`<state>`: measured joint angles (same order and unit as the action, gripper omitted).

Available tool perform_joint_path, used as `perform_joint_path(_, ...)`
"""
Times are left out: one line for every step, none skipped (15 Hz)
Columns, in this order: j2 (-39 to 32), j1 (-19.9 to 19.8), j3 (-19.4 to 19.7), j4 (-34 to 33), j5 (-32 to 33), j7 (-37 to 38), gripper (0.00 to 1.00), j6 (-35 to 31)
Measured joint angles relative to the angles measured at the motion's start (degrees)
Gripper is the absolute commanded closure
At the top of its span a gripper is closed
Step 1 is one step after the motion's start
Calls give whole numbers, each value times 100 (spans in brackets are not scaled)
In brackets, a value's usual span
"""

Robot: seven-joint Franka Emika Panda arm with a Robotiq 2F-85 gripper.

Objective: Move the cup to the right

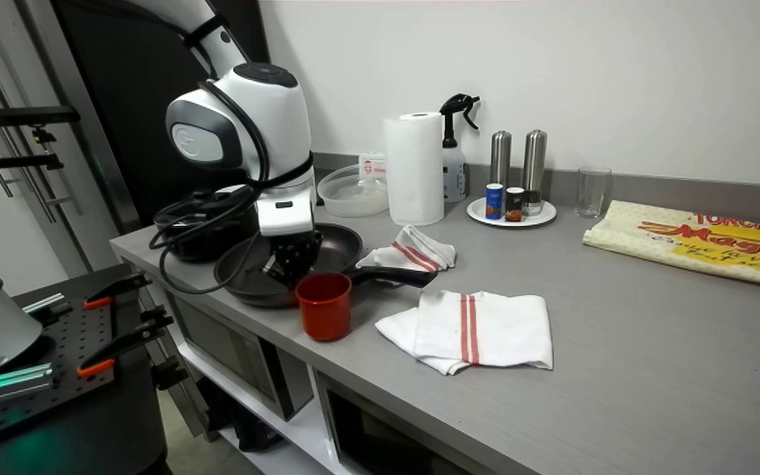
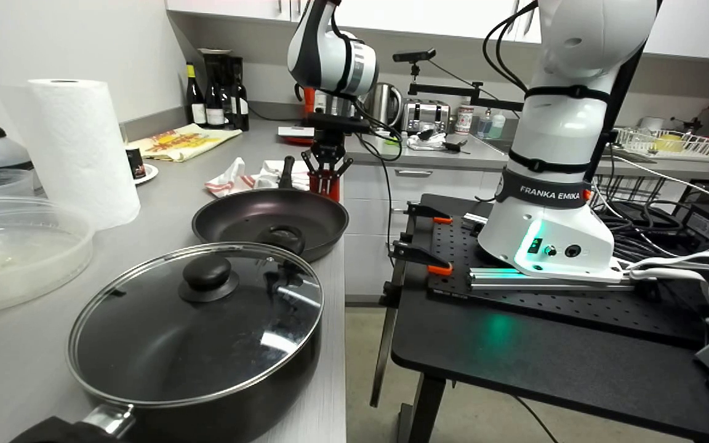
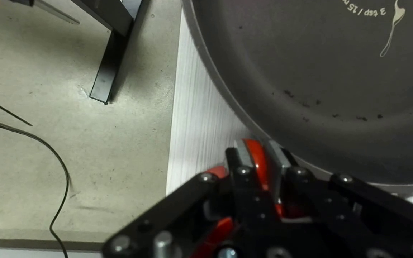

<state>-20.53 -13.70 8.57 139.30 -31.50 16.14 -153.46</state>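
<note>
Wrist view: fingers (image 3: 243,154) clamped on the red cup (image 3: 257,156) beside the frying pan (image 3: 321,71)

In the wrist view, the fingers stand close together, gripping a narrow red part of the cup between them. The pan's rim curves just beside them, its inside marked "3 tsp". To the left show a strip of the bench (image 3: 199,118) and, past its edge, the floor (image 3: 120,154).

In an exterior view, the cup is upright near the bench's front edge, just in front of the pan; whether its base touches the bench is hard to tell. To its right lies a folded red-striped dish towel (image 1: 505,330); another striped towel (image 1: 410,254) lies behind the pan's handle (image 1: 396,274). Farther back stand a paper towel roll (image 1: 415,171), a spray bottle (image 1: 454,175) and tall silver shakers (image 1: 534,161).

In an exterior view, the fingers hang in front of the cup, partly hiding it. A glass-lidded pot (image 2: 188,344) stands before the pan.
</note>
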Motion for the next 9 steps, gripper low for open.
perform_joint_path(-1, -4, -4, 0, 0, -6, 96, -6)
perform_joint_path(-2, -7, -6, 0, 0, -13, 96, -14)
perform_joint_path(-3, -8, -8, 0, 0, -18, 96, -21)
perform_joint_path(-4, -10, -10, 0, 0, -24, 96, -28)
perform_joint_path(-5, -12, -11, 0, 0, -32, 96, -36)
perform_joint_path(-7, -14, -11, 0, 0, -40, 96, -42)
perform_joint_path(-10, -19, -12, 0, 0, -47, 96, -48)
perform_joint_path(-12, -26, -12, 0, 0, -55, 96, -52)
perform_joint_path(-18, -37, -12, 0, 0, -64, 96, -57)
